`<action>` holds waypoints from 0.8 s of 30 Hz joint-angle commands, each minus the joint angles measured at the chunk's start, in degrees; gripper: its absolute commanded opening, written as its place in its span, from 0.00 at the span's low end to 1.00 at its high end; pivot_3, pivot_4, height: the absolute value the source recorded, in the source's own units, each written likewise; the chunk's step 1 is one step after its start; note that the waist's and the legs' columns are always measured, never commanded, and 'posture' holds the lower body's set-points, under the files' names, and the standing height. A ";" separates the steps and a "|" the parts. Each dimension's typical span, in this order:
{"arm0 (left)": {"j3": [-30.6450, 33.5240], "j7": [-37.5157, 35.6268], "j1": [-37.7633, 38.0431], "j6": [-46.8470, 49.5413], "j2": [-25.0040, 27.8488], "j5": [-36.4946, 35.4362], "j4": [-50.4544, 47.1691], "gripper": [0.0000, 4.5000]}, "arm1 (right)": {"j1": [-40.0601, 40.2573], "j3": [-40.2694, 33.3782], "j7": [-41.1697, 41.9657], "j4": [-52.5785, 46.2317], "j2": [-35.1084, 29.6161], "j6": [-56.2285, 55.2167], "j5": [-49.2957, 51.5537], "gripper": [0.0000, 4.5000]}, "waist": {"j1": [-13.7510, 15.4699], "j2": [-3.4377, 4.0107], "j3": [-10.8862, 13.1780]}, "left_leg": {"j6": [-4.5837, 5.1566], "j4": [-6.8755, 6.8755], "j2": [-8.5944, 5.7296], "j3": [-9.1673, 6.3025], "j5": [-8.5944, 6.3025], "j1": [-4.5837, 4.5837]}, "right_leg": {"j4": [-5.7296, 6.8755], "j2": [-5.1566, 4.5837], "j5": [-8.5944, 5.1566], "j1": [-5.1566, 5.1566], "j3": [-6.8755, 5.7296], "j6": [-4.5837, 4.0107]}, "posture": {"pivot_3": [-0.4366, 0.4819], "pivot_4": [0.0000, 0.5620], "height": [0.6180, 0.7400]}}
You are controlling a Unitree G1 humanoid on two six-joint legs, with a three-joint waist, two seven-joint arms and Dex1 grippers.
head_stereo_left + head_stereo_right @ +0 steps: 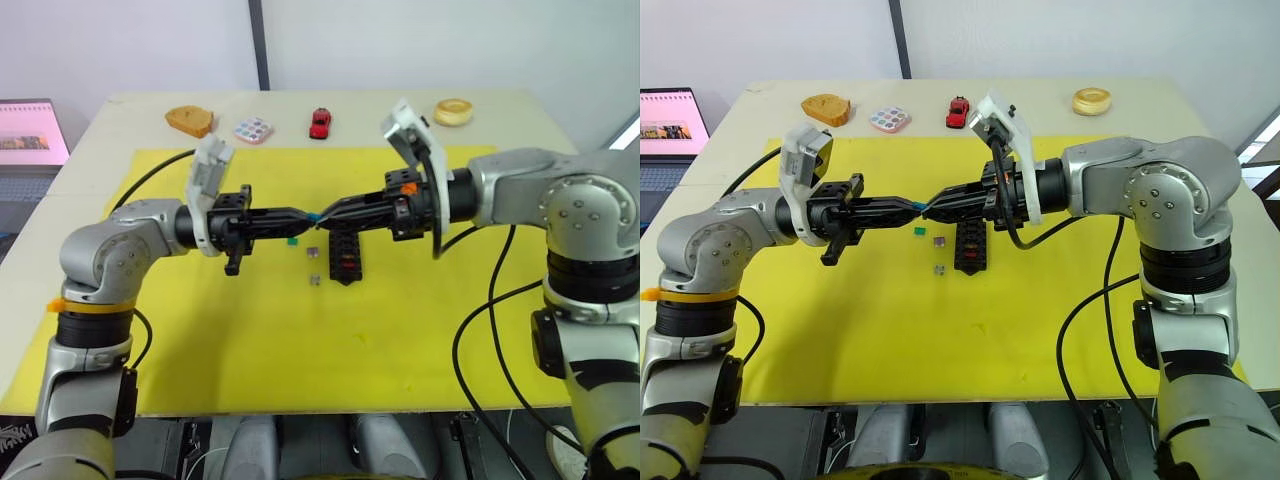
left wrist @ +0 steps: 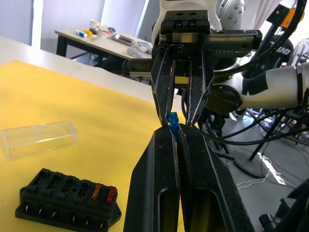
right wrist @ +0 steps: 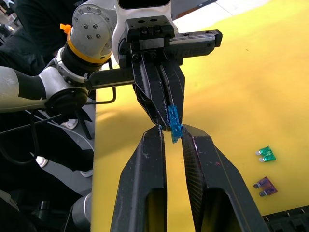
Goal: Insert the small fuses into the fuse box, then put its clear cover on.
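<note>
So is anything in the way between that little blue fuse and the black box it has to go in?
Nothing visible blocks it. The blue fuse is pinched between the left claw and the right claw, up above the yellow mat. The fuse box lies below with open slots; the clear cover sits off beside it.

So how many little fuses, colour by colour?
blue fuse, in the left fingers: 1
green fuse, on the yellow mat: 1
purple fuse, on the mat: 1
grey fuse, on the mat: 1
brownish fuse, in the fuse box: 1
red fuse, in the fuse box: 1
Total: 6
</note>
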 commanded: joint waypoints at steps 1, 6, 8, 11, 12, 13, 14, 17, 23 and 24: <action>0.31 -0.29 -0.66 -1.01 0.88 0.14 -0.36 0.00 | -0.55 -0.69 0.56 -1.32 -0.55 -1.33 0.26 0.14 | 0.00 0.00 0.00 | 0.00 0.00 0.00 0.00 0.00 0.00 | 0.00 0.00 0.00 0.00 0.00 0.00 | 0.48 0.27 1.00; 0.30 0.06 -0.86 -1.36 0.66 0.39 -0.12 0.00 | -0.33 -0.21 1.23 -1.77 -0.94 -1.86 0.03 0.01 | 0.01 0.00 0.00 | 0.00 0.00 0.00 0.00 0.00 0.00 | 0.00 0.00 0.00 0.00 0.00 0.00 | 0.48 0.27 1.00; 0.23 0.24 -1.07 -1.64 0.56 0.65 0.18 0.00 | -0.25 0.15 1.58 -1.91 -1.25 -2.23 -0.20 0.01 | 0.01 0.00 0.00 | 0.00 0.00 0.00 0.00 0.00 -0.01 | 0.00 0.00 0.00 0.00 0.00 0.00 | 0.48 0.27 1.00; 0.03 0.76 -1.32 -1.08 0.73 0.52 0.30 0.00 | -0.18 0.57 1.91 -1.92 -1.62 -2.87 -0.51 0.01 | 0.00 0.00 0.00 | 0.00 0.00 0.00 0.00 0.00 -0.01 | -0.01 0.00 0.00 0.00 0.00 0.00 | 0.48 0.27 1.00; -0.24 1.01 -1.46 -0.45 1.00 0.56 0.43 0.00 | -0.18 0.83 2.06 -1.94 -1.86 -3.22 -0.79 0.01 | 0.00 0.00 0.00 | 0.00 0.00 0.00 0.00 0.00 -0.01 | -0.01 0.00 0.00 0.00 0.00 0.00 | 0.48 0.27 1.00; -0.45 1.67 -1.74 -0.05 1.04 0.91 0.86 0.00 | -0.23 1.14 2.23 -1.94 -2.14 -3.60 -1.16 0.01 | 0.01 0.00 0.00 | 0.00 0.00 0.00 0.00 0.00 -0.01 | 0.00 0.00 0.00 -0.01 0.00 0.00 | 0.48 0.27 1.00; -0.75 2.11 -1.97 -0.40 1.04 1.67 1.34 0.00 | -0.41 1.48 2.49 -1.81 -2.44 -3.94 -1.56 0.01 | 0.01 0.00 0.00 | 0.00 0.00 0.00 0.00 0.00 -0.01 | 0.00 0.00 0.00 -0.01 0.00 0.00 | 0.48 0.27 1.00; -2.89 1.64 -2.08 -2.10 1.77 4.52 1.97 0.20 | -0.89 4.32 4.78 -1.43 -4.87 -6.94 -4.82 0.00 | 0.01 0.00 0.00 | 0.00 0.00 0.00 0.00 0.00 -0.01 | -0.01 0.00 0.00 -0.01 0.00 0.00 | 0.48 0.27 1.00; -13.65 -0.50 -0.07 -17.37 2.52 20.39 6.71 0.86 | -1.17 16.09 14.34 3.81 -12.15 -24.20 -21.04 0.00 | 0.04 0.01 0.01 | 0.00 -0.01 -0.01 0.05 0.00 -0.01 | -0.07 0.00 -0.01 -0.02 0.01 0.01 | 0.48 0.27 1.00; -15.06 -0.81 -0.28 -19.83 2.23 22.65 8.52 0.99 | -1.16 17.69 15.84 5.16 -12.63 -26.94 -23.52 0.00 | 0.04 -0.01 0.02 | 0.00 -0.01 -0.02 0.11 0.00 -0.01 | -0.07 -0.01 -0.01 -0.04 0.05 0.01 | 0.48 0.27 1.00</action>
